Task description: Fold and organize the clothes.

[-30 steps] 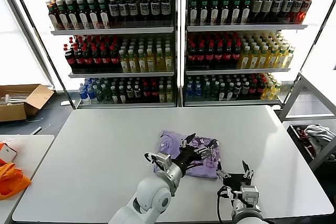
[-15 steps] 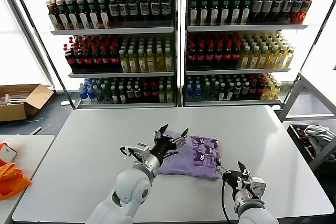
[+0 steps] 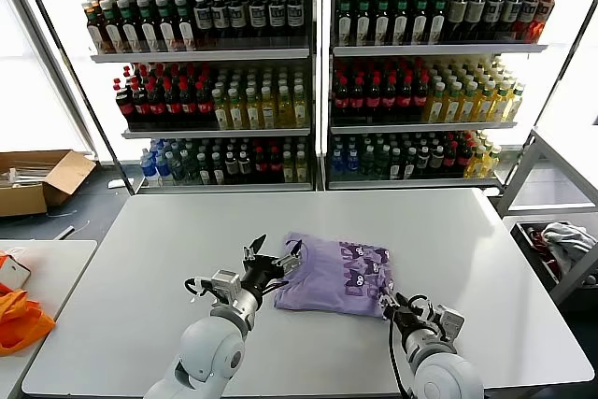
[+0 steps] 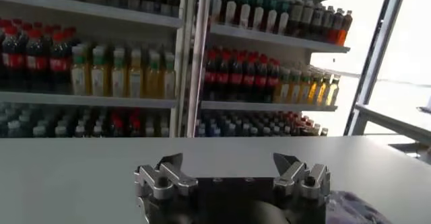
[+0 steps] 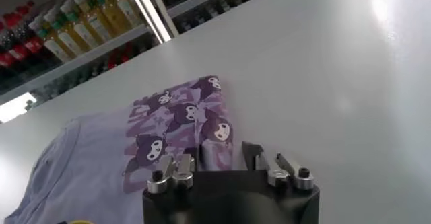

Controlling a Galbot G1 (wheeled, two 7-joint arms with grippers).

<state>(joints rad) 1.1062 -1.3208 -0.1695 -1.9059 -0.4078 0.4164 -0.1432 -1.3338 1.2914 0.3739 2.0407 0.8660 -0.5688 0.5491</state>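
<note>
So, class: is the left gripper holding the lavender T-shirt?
No: the left gripper hovers open beside the T-shirt, with nothing between its fingers.

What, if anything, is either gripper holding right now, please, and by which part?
The right gripper is closing on the near corner of the folded lavender printed T-shirt; the corner is not yet gripped. The left gripper is open and holds nothing.

A folded lavender T-shirt [image 3: 334,275] lies on the white table [image 3: 168,249].

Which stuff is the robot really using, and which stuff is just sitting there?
Using:
- lavender T-shirt
- left gripper, open beside it
- right gripper at its near corner

Just sitting:
- drink shelves
- cardboard box
- orange fabric
- grey-white bundle
</note>
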